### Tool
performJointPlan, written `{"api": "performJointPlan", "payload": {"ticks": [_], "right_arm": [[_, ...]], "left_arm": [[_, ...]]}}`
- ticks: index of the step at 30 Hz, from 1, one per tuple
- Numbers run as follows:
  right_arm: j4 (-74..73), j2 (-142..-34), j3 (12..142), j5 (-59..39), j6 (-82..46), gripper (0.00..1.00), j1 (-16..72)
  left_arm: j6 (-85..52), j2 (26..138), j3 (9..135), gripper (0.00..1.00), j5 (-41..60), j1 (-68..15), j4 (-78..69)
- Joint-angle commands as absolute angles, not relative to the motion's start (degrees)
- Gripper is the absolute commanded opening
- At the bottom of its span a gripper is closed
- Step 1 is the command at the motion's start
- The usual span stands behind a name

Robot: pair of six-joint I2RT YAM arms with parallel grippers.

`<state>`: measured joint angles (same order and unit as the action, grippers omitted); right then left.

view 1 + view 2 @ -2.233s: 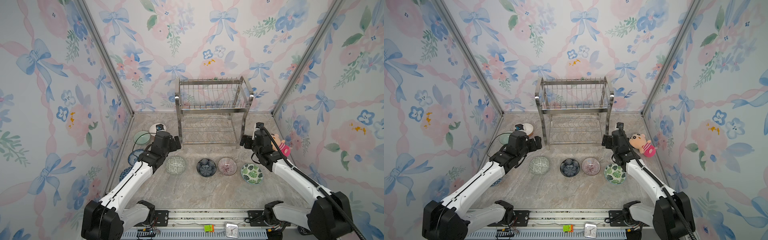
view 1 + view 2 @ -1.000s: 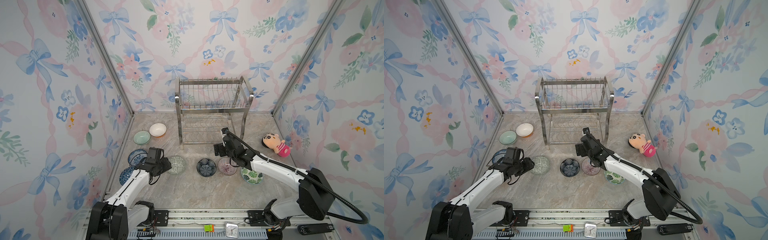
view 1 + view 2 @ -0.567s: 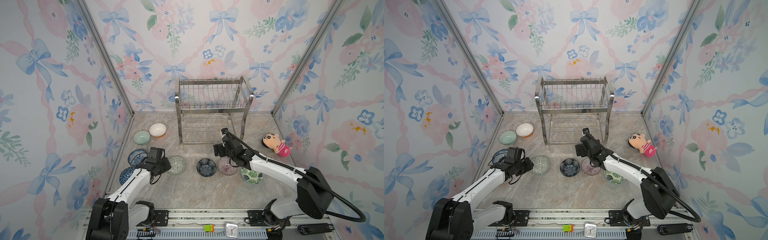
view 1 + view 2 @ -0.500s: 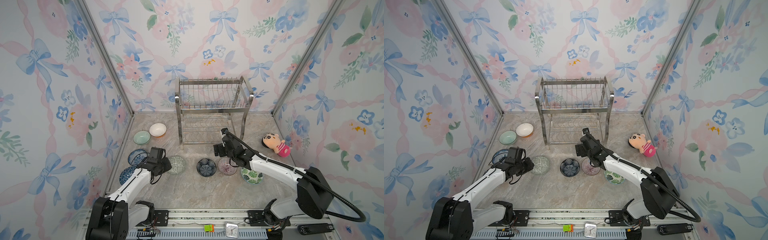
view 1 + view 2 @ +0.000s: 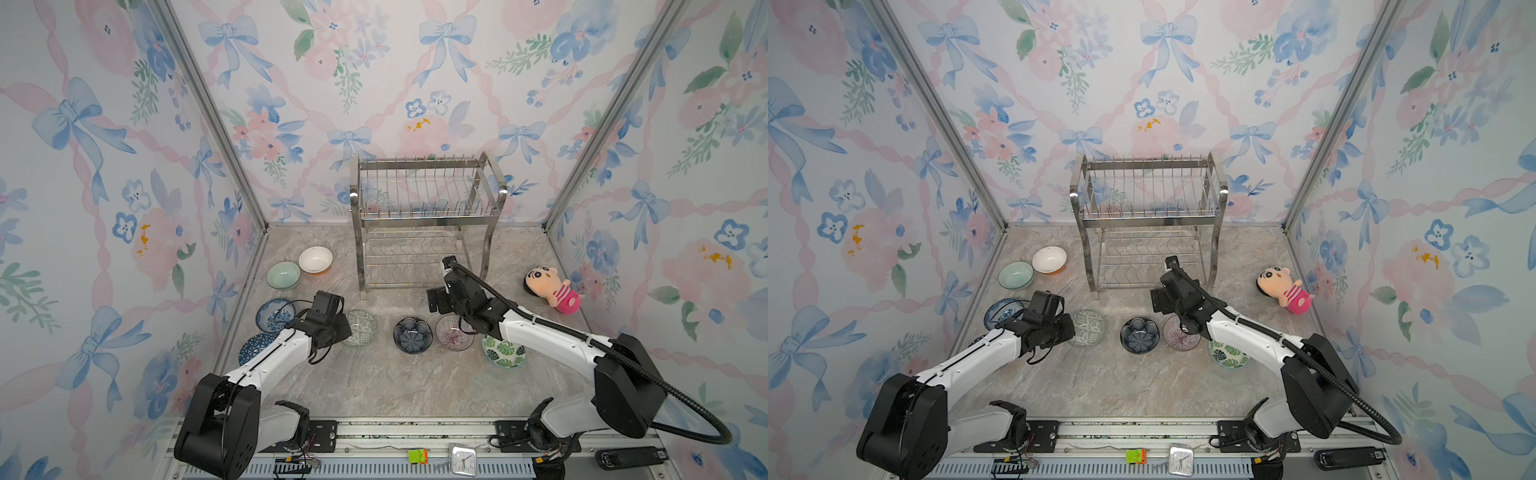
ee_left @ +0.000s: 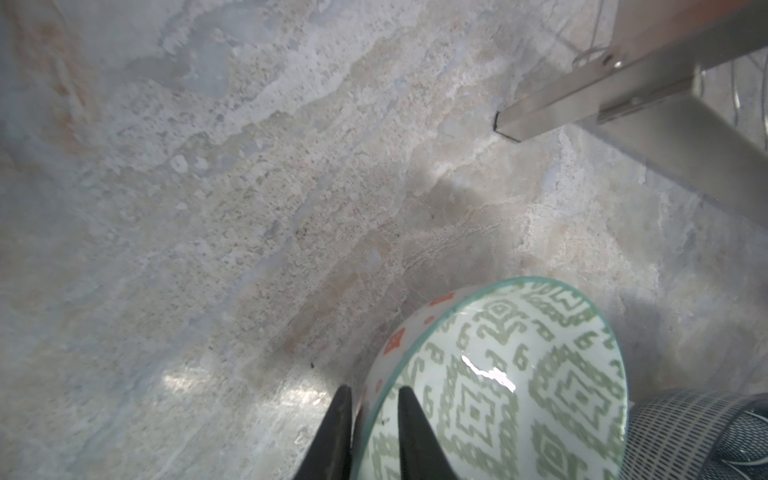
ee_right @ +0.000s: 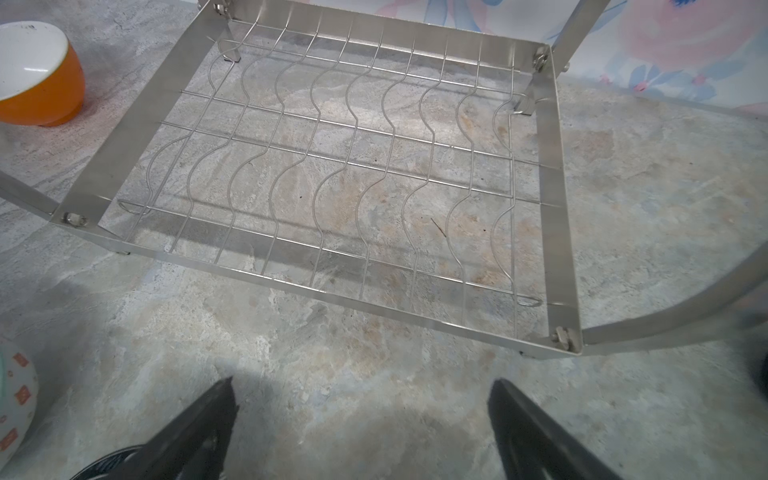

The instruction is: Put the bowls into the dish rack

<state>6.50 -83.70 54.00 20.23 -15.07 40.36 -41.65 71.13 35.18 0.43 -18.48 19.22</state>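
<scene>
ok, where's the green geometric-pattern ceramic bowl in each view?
Both top views: green geometric-pattern ceramic bowl, leftmost in the front row of four.
Left wrist: bowl rim between the left pincer fingers.
Right wrist: only an orange-marked sliver at the frame edge.
Shared landmark: shiny steel wire dish rack leg.

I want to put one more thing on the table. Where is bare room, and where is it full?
Free: the wide strip between the bowl row and the front rail; the patch between the rack and the doll. Both rack tiers are bare. Crowded: four bowls by the left wall.
</scene>
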Motion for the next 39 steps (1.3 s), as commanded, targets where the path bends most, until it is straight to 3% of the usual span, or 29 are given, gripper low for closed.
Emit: {"api": "performJointPlan", "payload": {"ticks": [1,13,28,35,39], "right_arm": [[8.09,-82.05,54.17,21.19,-15.79,0.96,41.21],[7.99,-81.08,52.61,21.35,-15.91,0.97,41.1],[8.13,-81.98,52.99,20.53,-16.51,0.97,41.18],[9.22,-81.69,53.84,19.77,-17.49,0.97,42.05],[9.73,-82.55,54.72,20.05,-18.09,0.97,43.22]], "left_arm": [[-42.16,73.09,38.05,0.23,-0.39,-19.44,16.94],[-42.88,83.17,46.99,0.24,-0.87,-23.62,14.64],[-43.29,87.15,48.46,0.25,0.61,-25.09,11.83],[-40.83,84.09,48.35,0.32,-0.02,-24.08,12.67],[-39.65,81.42,47.89,0.41,0.88,-21.79,14.79]]}}
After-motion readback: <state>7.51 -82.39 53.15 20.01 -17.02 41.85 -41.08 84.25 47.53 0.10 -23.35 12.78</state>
